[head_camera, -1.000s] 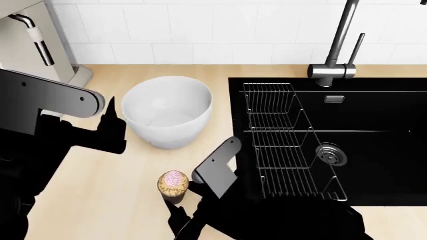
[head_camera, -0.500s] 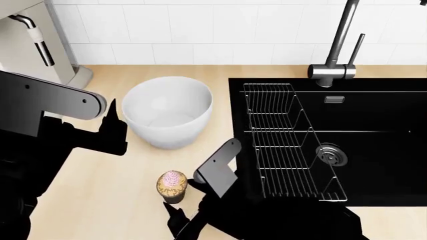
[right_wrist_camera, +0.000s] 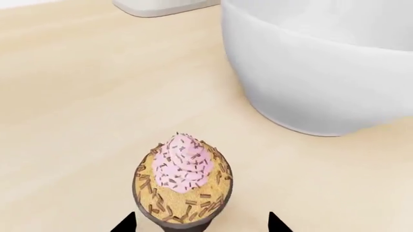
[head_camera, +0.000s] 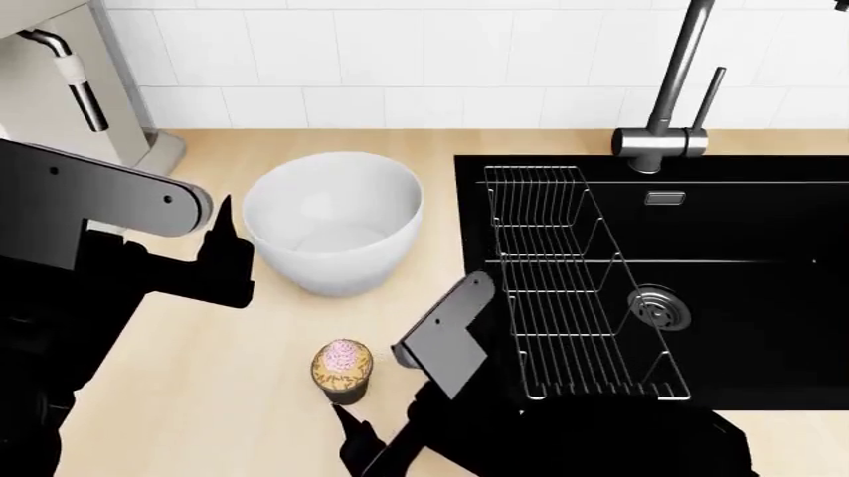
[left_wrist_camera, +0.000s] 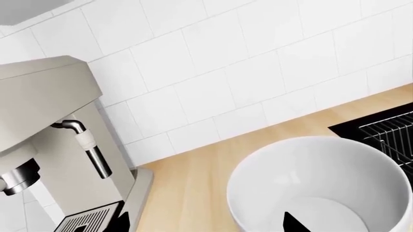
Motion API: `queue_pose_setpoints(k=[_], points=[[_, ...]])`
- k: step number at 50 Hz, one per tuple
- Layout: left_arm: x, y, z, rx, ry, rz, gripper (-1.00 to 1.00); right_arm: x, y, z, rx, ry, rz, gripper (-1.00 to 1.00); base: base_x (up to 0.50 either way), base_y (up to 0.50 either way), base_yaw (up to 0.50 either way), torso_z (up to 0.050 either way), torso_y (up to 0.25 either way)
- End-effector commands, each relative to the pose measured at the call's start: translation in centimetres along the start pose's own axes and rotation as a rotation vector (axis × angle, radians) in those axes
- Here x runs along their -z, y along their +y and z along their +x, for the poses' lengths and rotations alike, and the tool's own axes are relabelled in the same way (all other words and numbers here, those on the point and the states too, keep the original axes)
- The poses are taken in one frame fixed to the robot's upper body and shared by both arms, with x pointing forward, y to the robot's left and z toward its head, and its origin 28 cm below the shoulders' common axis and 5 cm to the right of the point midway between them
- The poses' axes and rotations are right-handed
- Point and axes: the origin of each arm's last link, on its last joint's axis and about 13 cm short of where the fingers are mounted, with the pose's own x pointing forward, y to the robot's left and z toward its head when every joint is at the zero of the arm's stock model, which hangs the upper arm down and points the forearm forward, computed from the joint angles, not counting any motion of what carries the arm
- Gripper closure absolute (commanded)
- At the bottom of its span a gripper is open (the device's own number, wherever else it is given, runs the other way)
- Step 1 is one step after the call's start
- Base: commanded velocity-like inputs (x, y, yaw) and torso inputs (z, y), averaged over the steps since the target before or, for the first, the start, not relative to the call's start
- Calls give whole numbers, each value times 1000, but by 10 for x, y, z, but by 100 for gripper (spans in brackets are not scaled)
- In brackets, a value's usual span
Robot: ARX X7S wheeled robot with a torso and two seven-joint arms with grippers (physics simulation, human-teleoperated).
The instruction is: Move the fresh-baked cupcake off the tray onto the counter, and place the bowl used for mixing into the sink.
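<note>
A pale wood counter (head_camera: 199,397) fills the head view, the black sink (head_camera: 743,268) at right, the white bowl (head_camera: 334,221) upper centre by the left gripper (head_camera: 223,238), whose jaw state I cannot tell, and the cupcake (head_camera: 345,370) low centre just beyond the right gripper (right_wrist_camera: 200,223)'s 2 spread tips

Your right gripper (right_wrist_camera: 200,223) sits low with its fingertips spread apart; your left gripper (head_camera: 223,243) hovers raised.
</note>
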Motion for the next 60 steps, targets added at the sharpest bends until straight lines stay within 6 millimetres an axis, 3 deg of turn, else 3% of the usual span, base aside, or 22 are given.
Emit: queue_pose_setpoints(k=[1,24,30,36,41,42,43,45,60], points=[[-1,0,0,0,-3,-2,-100,-9,0,-21,53,-33,-36,-100,0,0,0,0,0],[-17,-6,6,70,-7,31,-100,-7,5,-58,46,-252,45,-100,0,0,0,0,0],[-27,-8,12,102,1,58,-100,-15,3,-72,82,-343,50,-100,0,0,0,0,0],[-50,-7,17,191,17,66,-100,-25,3,-83,107,-398,30,-100,0,0,0,0,0],[-70,-6,27,259,55,89,-100,-27,-1,-84,116,-428,31,-100,0,0,0,0,0],[-94,-15,51,303,80,217,-100,-20,-14,-80,151,-451,66,-100,0,0,0,0,0],[-95,-9,65,356,128,183,-100,-20,-14,-80,152,-451,67,-100,0,0,0,0,0],[-98,-10,71,432,155,193,-100,-21,-15,-79,156,-454,66,-100,0,0,0,0,0],[-100,-18,92,553,183,227,-100,-27,-18,-79,160,-479,67,-100,0,0,0,0,0]])
